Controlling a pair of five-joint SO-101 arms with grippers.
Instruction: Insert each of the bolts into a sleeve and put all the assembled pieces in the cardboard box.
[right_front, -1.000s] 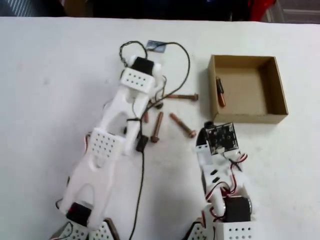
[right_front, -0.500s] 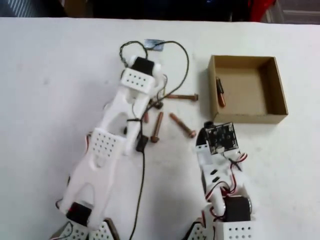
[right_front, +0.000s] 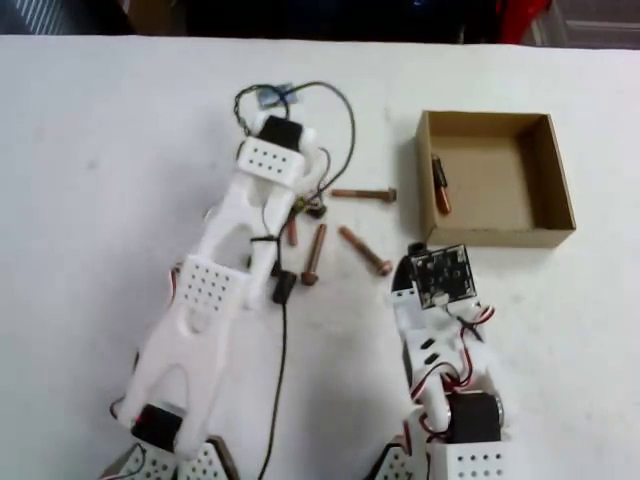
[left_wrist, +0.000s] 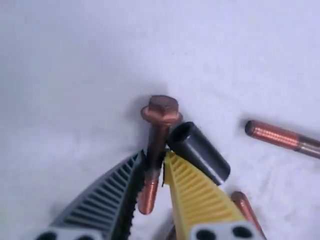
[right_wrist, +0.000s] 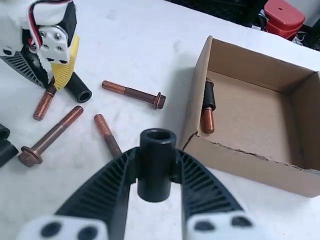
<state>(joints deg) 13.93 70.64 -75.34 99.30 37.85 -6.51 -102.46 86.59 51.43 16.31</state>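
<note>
White bench (right_front: 90, 130) is carrying everything under the 2 arms, with the cardboard box (right_front: 490, 237) sitting toward its right side. The left pincer (left_wrist: 155, 156) is clamping a copper hex-head bolt (left_wrist: 158, 132) across the shank, grey and yellow fingers pressing on either side. The bolt's head is pointing away from the wrist and its threaded end is trailing back between the fingers. Whether it is resting on the bench or hanging just above is unclear. A loose black sleeve (left_wrist: 197, 152) is lying on its side just beside the yellow finger. The right pincer (right_wrist: 157, 159) is gripping a second black sleeve (right_wrist: 157, 172) around its wall, bore facing the wrist camera, near the box's front corner. The clamped bolt is lying to the left of that bore, well apart, with 3 loose bolts (right_wrist: 134, 93) scattered between them. Joining them will likely depend on lining the bolt's long axis up with the bore, threads leading. Inside the box, 1 assembled piece (right_wrist: 208, 107) is lying against the wall nearest the bolts.
</note>
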